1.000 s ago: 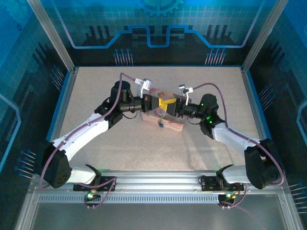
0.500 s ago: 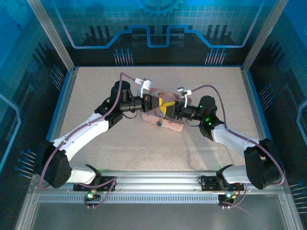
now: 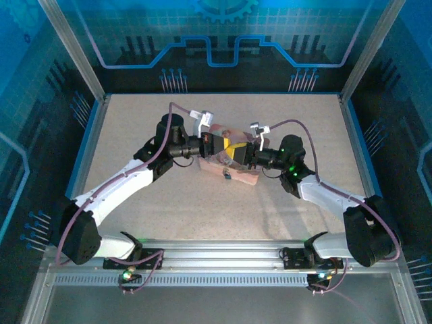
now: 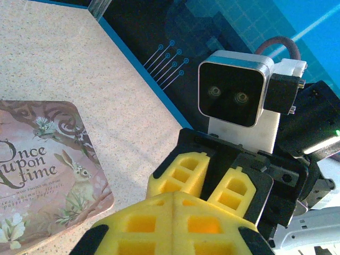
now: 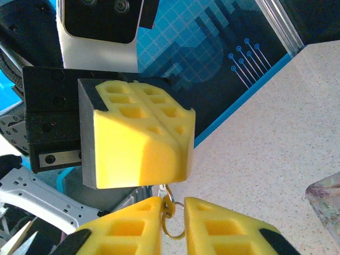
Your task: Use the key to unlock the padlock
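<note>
Right end effector (image 5: 172,205): closing on metal ring (image 5: 172,235)
Left end effector (image 4: 171,201): closed, contents unclear
Risk: thin pinch, ring slips

pink illustrated tin (image 4: 48,175), speckled table (image 3: 202,216), blue walls (image 3: 223,27)

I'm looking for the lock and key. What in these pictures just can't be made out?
Key: right wrist view, a metal ring sits between the fingertips of the right hand; whatever it hangs from is hidden by the shut left hand.
Padlock: top view, a dark speck on the pink tin is too small to identify.
Tin: left wrist view, cut off at the left edge.
</note>
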`<state>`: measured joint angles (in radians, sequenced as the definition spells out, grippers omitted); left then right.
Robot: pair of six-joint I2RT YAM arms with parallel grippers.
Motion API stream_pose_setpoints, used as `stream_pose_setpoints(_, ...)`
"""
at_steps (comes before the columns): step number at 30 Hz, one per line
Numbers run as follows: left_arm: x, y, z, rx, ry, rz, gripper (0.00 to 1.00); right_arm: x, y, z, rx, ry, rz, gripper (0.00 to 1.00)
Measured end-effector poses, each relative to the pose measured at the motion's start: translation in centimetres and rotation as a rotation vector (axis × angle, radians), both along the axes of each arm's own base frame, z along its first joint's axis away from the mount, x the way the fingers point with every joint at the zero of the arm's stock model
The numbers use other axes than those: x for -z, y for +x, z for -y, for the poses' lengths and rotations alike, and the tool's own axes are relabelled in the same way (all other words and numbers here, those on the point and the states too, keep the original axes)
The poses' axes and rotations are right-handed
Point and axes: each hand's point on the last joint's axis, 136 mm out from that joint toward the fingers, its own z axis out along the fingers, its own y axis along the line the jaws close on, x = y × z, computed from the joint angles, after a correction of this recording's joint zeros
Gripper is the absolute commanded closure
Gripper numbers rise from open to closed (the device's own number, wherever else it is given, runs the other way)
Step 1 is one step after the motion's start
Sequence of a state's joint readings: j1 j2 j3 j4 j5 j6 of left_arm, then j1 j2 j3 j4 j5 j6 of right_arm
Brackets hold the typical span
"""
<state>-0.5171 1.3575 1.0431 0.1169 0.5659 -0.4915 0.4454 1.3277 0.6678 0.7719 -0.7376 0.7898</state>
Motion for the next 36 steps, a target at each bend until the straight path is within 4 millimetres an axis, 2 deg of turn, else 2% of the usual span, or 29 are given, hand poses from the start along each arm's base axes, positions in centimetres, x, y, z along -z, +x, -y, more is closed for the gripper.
stream_pose_setpoints(4, 0.1, 0.0, 0.0, 0.0, 0.001, -0.001, 1.0, -0.1, -0.1, 0.0, -0.001, 0.0, 0.001, 0.99)
stream_pose_setpoints(6, 0.1, 0.0, 0.0, 0.0, 0.0, -0.001, 0.94, 0.0, -0.1, 0.0, 0.001, -0.002, -0.008, 1.0)
stream_pose_setpoints(9, 0.1, 0.0, 0.0, 0.001, 0.001, -0.002, 0.78, 0.0, -0.2, 0.2, 0.01, -0.013, -0.007, 1.0)
stream_pose_setpoints(11, 0.0, 0.1, -0.1, -0.004, -0.001, -0.002, 0.59, 0.2, -0.2, 0.4, 0.024, -0.032, -0.011, 1.0)
stream_pose_setpoints(14, -0.1, 0.6, -1.1, -0.035, -0.01, -0.009, 0.42, 0.9, -0.2, 0.7, 0.047, -0.068, -0.024, 1.0)
stream_pose_setpoints(17, 0.1, 1.0, -3.6, -0.098, -0.015, -0.02, 0.33, 2.1, 0.3, 1.3, 0.077, -0.105, -0.056, 1.0)
stream_pose_setpoints(19, 0.6, 1.0, -5.1, -0.142, -0.005, -0.025, 0.31, 2.9, 1.0, 1.9, 0.108, -0.125, -0.079, 1.0)
stream_pose_setpoints(23, 3.1, -0.5, -6.6, -0.176, 0.05, -0.054, 0.29, 5.2, 3.1, 3.1, 0.176, -0.162, -0.143, 1.0)
stream_pose_setpoints(25, 5.2, -1.4, -7.1, -0.178, 0.079, -0.084, 0.28, 6.6, 4.2, 3.6, 0.209, -0.179, -0.178, 1.0)
stream_pose_setpoints(30, 12.1, -3.5, -8.1, -0.188, 0.16, -0.21, 0.24, 10.5, 6.5, 4.5, 0.26, -0.224, -0.274, 1.0)
stream_pose_setpoints(32, 13.9, -4.1, -8.1, -0.186, 0.188, -0.241, 0.22, 11.6, 7.0, 4.5, 0.267, -0.239, -0.3, 1.0)
stream_pose_setpoints(36, 15.7, -4.3, -7.0, -0.161, 0.217, -0.246, 0.19, 13.5, 7.6, 4.6, 0.287, -0.263, -0.342, 1.0)
